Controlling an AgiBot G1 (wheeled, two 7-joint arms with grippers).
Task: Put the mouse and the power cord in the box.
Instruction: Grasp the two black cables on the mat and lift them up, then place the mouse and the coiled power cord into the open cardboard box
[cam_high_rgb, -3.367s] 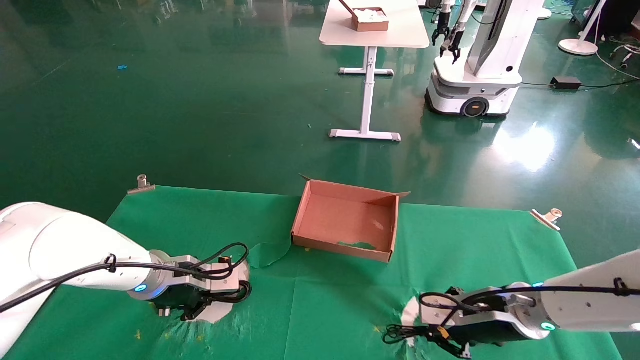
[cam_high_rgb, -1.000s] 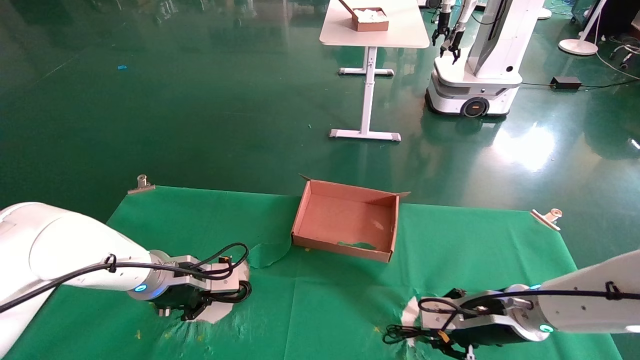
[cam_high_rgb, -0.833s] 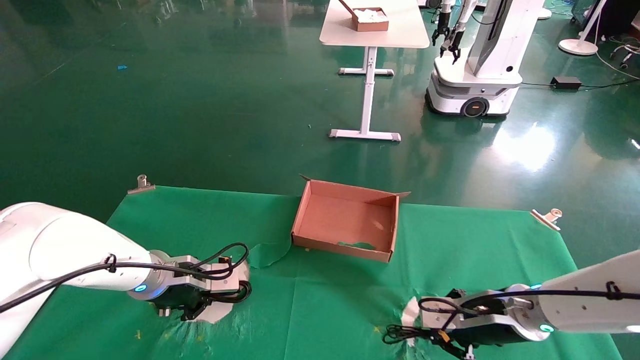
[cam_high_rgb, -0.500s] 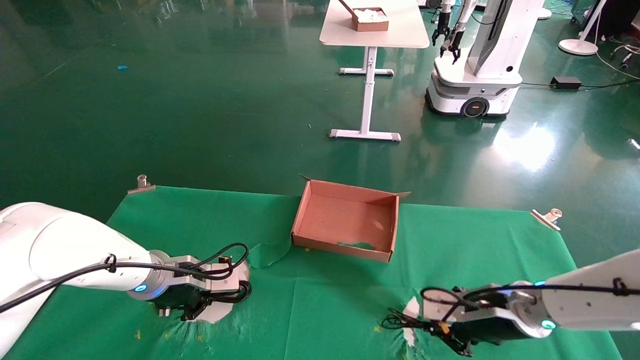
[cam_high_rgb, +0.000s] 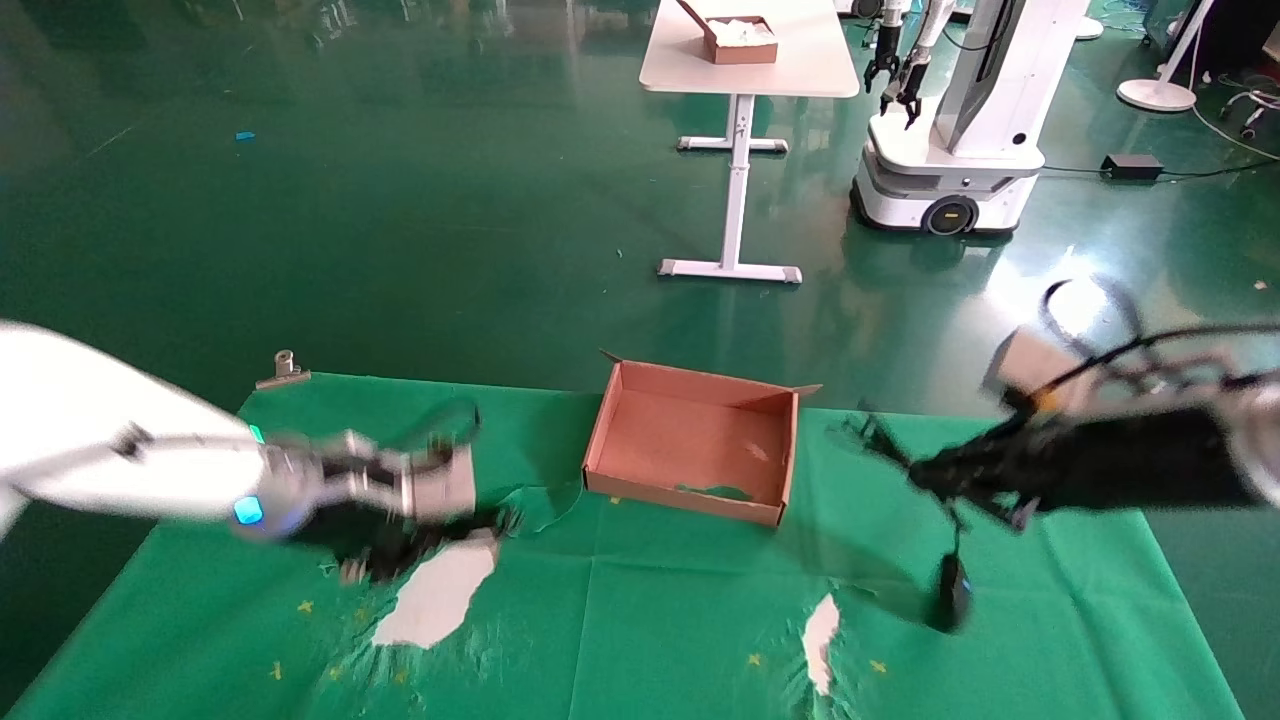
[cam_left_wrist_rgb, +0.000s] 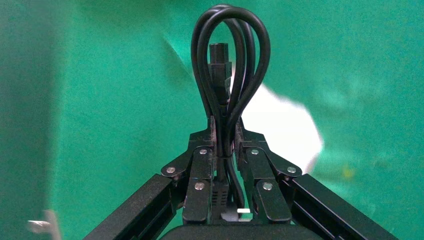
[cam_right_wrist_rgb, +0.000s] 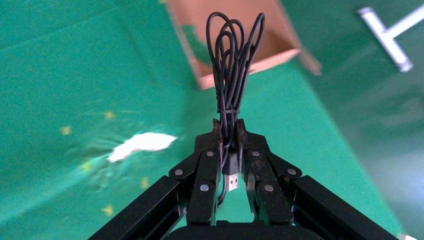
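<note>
The brown cardboard box (cam_high_rgb: 682, 496) stands open at the back middle of the green cloth; I also see the box (cam_right_wrist_rgb: 275, 57) in the right wrist view. My left gripper (cam_high_rgb: 385, 548) hangs just above the cloth, left of the box, and the left gripper (cam_left_wrist_rgb: 225, 122) is shut on the looped power cord (cam_left_wrist_rgb: 231, 60). My right gripper (cam_high_rgb: 893, 455) is raised to the right of the box. The right gripper (cam_right_wrist_rgb: 229, 125) is shut on the bundled thin cable (cam_right_wrist_rgb: 233, 65). The mouse (cam_high_rgb: 953, 590) dangles below on that cable.
Two white torn patches (cam_high_rgb: 435, 590) (cam_high_rgb: 820, 630) show in the green cloth near the front. Metal clips (cam_high_rgb: 283, 368) (cam_high_rgb: 1095, 435) hold its back corners. Far behind stand a white table (cam_high_rgb: 745, 70) and another robot (cam_high_rgb: 950, 150).
Both arms have risen off the cloth. The right one swung up and back to the right with the mouse now hanging free. The left one lifted the power cord off the white patch.
</note>
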